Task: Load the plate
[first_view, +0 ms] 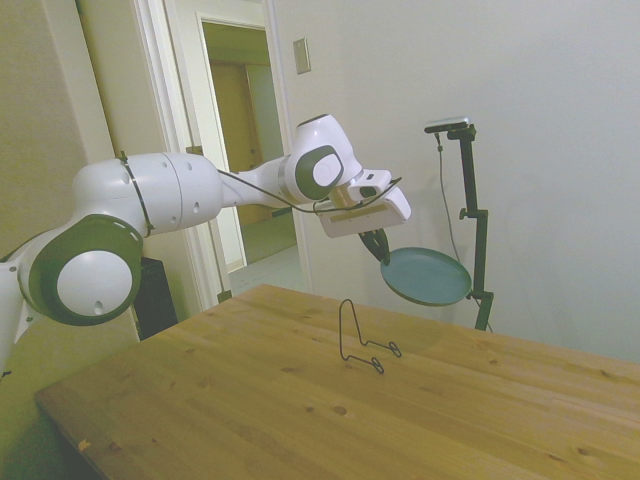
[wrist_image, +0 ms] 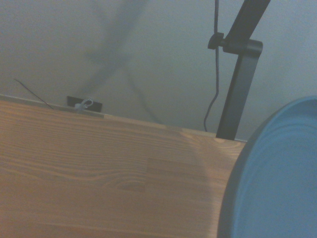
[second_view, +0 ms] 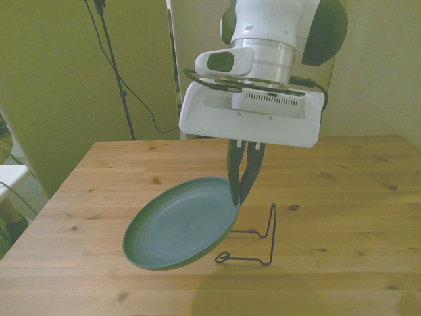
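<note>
We hold the plate by its rim, gripper clamped on it, well above the table. The stand sits at the plate's 4 o'clock in the front view. We should tip the plate upright and lower it slowly into the wire slot.

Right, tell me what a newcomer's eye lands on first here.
The teal plate hanging tilted in mid-air above the wooden table, pinched by its rim in the gripper. Next, the thin black wire stand standing empty on the table just below, toward the front view's right of the plate.
</note>
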### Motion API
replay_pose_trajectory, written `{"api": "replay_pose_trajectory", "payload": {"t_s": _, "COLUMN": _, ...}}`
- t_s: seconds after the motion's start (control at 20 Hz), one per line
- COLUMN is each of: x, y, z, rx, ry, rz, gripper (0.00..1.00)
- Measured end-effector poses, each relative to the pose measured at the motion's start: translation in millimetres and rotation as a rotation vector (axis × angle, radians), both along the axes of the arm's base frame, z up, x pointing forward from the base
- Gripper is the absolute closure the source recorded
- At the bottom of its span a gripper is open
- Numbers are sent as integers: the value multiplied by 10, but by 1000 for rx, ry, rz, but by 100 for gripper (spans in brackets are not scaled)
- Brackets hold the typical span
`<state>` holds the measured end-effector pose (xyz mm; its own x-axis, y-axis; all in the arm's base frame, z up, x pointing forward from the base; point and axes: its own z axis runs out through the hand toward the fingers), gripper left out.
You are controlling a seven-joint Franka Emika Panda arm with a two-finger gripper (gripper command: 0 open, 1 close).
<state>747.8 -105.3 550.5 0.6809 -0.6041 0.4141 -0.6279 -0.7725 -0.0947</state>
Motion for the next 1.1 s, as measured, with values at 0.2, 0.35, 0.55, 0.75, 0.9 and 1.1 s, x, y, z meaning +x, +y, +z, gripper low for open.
{"api": "replay_pose_trajectory", "payload": {"t_s": 0.2, "x": 2, "y": 67, "z": 16, "rx": 27, "ry": -3, "rz": 6, "gripper": 100}}
{"api": "replay_pose_trajectory", "payload": {"t_s": 0.35, "x": -9, "y": 249, "z": 200, "rx": 94, "ry": -44, "rz": 23, "gripper": 100}}
{"api": "replay_pose_trajectory", "payload": {"t_s": 0.55, "x": -132, "y": 432, "z": 599, "rx": 182, "ry": -104, "rz": 32, "gripper": 100}}
{"api": "replay_pose_trajectory", "payload": {"t_s": 0.75, "x": -239, "y": 489, "z": 730, "rx": 267, "ry": -118, "rz": 26, "gripper": 100}}
{"api": "replay_pose_trajectory", "payload": {"t_s": 0.9, "x": -304, "y": 494, "z": 748, "rx": 282, "ry": -112, "rz": 24, "gripper": 100}}
{"api": "replay_pose_trajectory", "payload": {"t_s": 1.1, "x": -343, "y": 478, "z": 634, "rx": 282, "ry": -82, "rz": 20, "gripper": 100}}
